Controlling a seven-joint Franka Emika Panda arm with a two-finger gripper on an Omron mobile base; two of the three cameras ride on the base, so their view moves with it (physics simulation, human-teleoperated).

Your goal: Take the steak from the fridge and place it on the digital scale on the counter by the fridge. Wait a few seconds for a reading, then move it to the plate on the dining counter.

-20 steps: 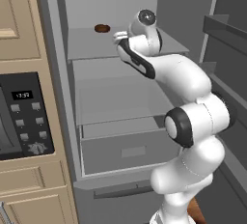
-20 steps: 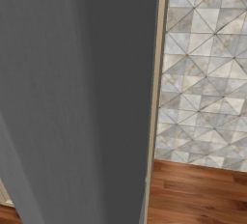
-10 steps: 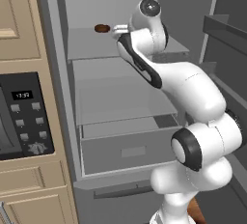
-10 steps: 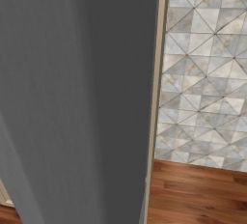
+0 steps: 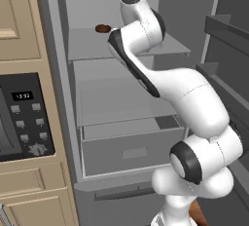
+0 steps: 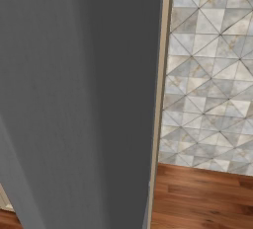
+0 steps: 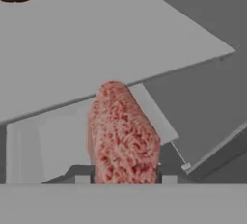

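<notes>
Gripper [image 7: 123, 179]: clamped on the steak, seen in the hand view at 6 o'clock; dark finger tips [image 7: 82, 175] just showing on either side of the meat.
Steak [image 7: 123, 136]: pinkish-red slab with pale streaks, standing up between the fingers, clear of the shelf behind it.
Arm [image 5: 165, 84]: in the left base view, reaching up from 5 o'clock toward the top shelf; hand hidden behind the wrist there, so grip unreadable from that side.
Fridge [image 5: 121, 98]: open, pale shelves and a grey drawer [image 5: 131, 147] toward 6 o'clock.
Doughnut-like item [image 5: 102, 28]: dark brown, on the top shelf at 11 o'clock; also far at 11 o'clock in the hand view.
Right base view: grey panel [image 6: 74, 99], probably the fridge side, plus tiled wall [image 6: 212, 75] and wood floor [image 6: 207, 198].
</notes>
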